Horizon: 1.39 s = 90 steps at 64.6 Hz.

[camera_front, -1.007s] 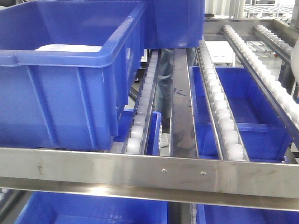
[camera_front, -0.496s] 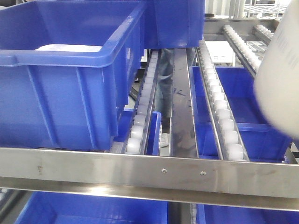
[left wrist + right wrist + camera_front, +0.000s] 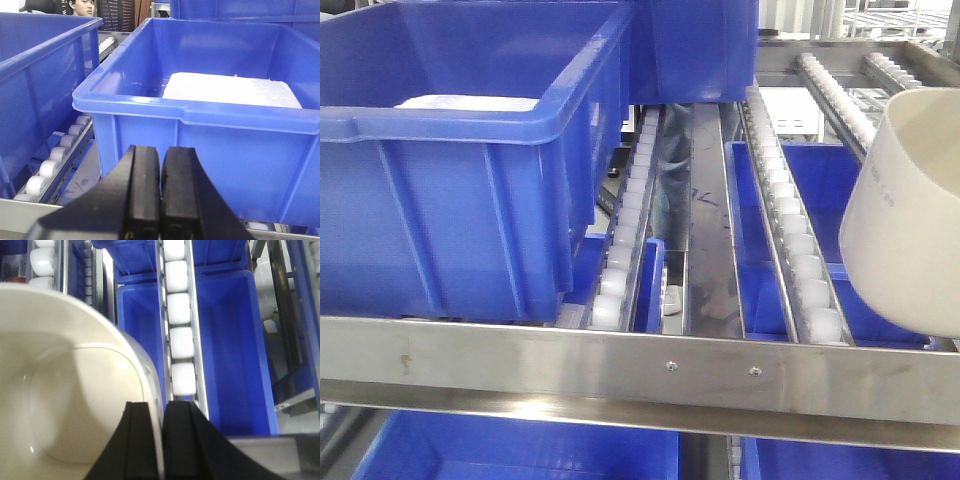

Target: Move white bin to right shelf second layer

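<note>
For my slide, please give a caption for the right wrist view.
Right gripper pinching the white bin rim above roller lanes.

- The rack is faced head-on by the exterior front-facing view, set close behind the flat steel front rail [image 3: 650, 375]; the sloping roller lanes [image 3: 790, 225] are seen running away from it, with a large blue crate [image 3: 460, 170] near at left.
- The left wrist view is set low behind the left gripper [image 3: 160, 192], looking level and very close at a blue crate holding a white slab [image 3: 232, 90]; apparently the same crate is shared with the front view.
- The right wrist view looks steeply down past the right gripper [image 3: 161, 440], whose jaws straddle the rim of the white bin [image 3: 65, 395]; rollers and lower blue crates [image 3: 230, 350] lie beneath. The bin is shared with the front view's right edge.
</note>
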Available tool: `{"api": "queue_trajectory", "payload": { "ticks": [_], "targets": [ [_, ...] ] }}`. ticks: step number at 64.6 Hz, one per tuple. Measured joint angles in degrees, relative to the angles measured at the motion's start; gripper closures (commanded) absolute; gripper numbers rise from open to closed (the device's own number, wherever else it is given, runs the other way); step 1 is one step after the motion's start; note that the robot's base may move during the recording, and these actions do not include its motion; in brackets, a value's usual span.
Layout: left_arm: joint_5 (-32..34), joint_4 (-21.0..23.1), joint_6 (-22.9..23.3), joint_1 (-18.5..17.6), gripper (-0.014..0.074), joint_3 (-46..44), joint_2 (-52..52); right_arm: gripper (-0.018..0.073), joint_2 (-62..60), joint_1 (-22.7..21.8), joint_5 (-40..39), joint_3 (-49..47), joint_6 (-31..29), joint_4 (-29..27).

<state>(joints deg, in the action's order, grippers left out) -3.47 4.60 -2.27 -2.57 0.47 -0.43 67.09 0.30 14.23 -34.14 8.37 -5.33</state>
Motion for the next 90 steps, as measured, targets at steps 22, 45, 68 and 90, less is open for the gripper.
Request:
{"api": "queue_trajectory", "payload": {
  "ticks": [22,45,68,90],
  "targets": [
    [0.00,0.00,0.00,0.00,0.0512,0.00,0.00,0.0501,2.52,0.00,-2.83,0.00,0.00,-0.10],
    [0.00,0.00,0.00,0.00,0.0512,0.00,0.00,0.0382,8.34,-0.11,-3.29,0.00,0.10,-0.20],
    [0.00,0.00,0.00,0.00,0.0512,0.00,0.00,0.0184,5.81,-0.11,3.27,-4.71,0.29,-0.42],
    [0.00,0.00,0.00,0.00,0.0512,0.00,0.00,0.0505,-11.39,-0.11,7.25,1.84,-6.87,0.30]
  ]
}}
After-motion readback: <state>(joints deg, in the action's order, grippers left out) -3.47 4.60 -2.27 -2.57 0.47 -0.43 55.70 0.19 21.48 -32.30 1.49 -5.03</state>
